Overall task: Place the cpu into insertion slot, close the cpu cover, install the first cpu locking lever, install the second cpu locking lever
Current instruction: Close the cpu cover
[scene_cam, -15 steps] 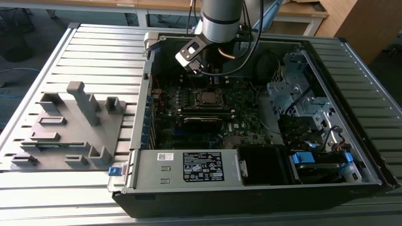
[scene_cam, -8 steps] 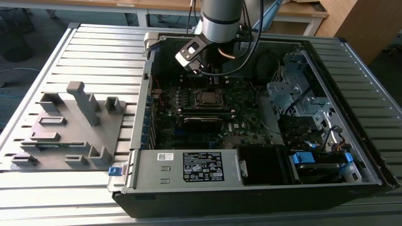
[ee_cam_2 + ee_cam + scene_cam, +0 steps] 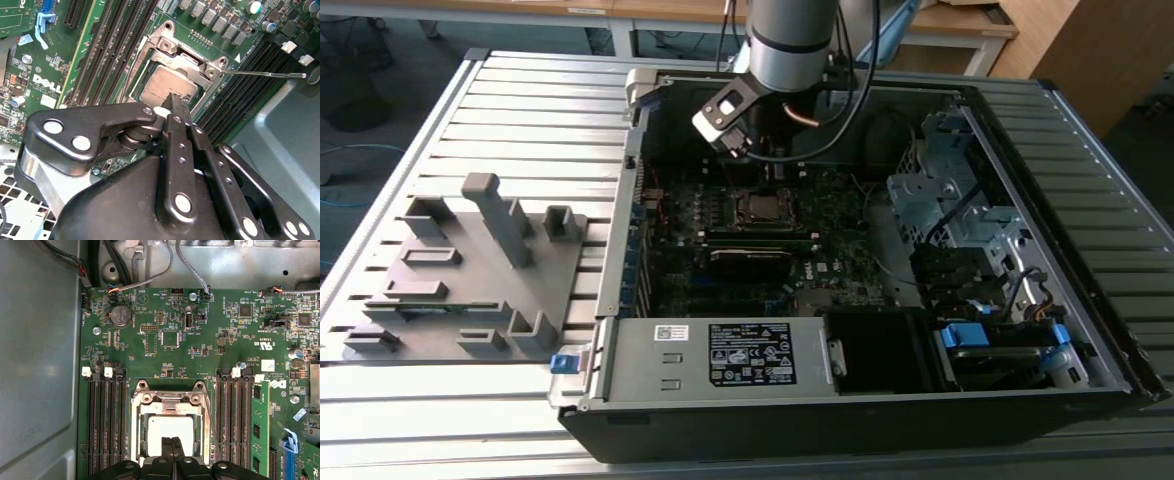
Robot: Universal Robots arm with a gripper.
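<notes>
The black metal claw [image 3: 172, 442] hangs just above the socket, its two slim fingers pressed together with nothing between them. Right beneath the tips lies the cpu [image 3: 169, 429], flat in the insertion slot [image 3: 136, 405], dull silver top facing up. It is nearly square, so no long axis stands out, and its edges run parallel to the black memory slots [image 3: 105, 425] on either side. The cpu cover [image 3: 170, 409], a thin bright steel frame, lies flat around it, and the chip shows through the window. The second wrist view adds a thin wire lever [image 3: 265, 75] sticking out sideways from the socket corner over the slots. In the exterior view, the green motherboard [image 3: 720, 270] sits in an open computer case [image 3: 1067, 330] on a ribbed metal tabletop [image 3: 534, 110], with a grey moulded fixture [image 3: 467, 270] at the exterior view's left
</notes>
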